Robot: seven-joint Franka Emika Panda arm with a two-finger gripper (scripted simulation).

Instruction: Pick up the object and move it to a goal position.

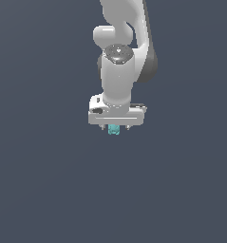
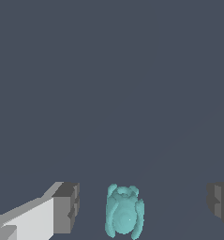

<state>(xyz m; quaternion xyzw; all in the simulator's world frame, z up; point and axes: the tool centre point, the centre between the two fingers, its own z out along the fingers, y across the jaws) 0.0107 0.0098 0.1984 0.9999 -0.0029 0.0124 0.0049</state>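
Wrist view: teal object (image 2: 124, 214) sits between the fingers (image 2: 66, 208), clear gaps either side; fingers spread, grasping nothing. Exterior view: object (image 1: 113, 129) directly beneath the fingers. Risk, judged: off-centre closing nudges the lumpy piece sideways.

teal object (image 2: 124, 214), white gripper (image 2: 141, 206) with seemingly grey fingertips (image 2: 66, 207), slate-grey ground (image 1: 39, 190).

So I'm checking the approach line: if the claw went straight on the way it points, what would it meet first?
Probably the small teal lumpy object, which sits between the open white claw's fingers; beyond it, likely the plain dark grey surface. Depth is unclear.
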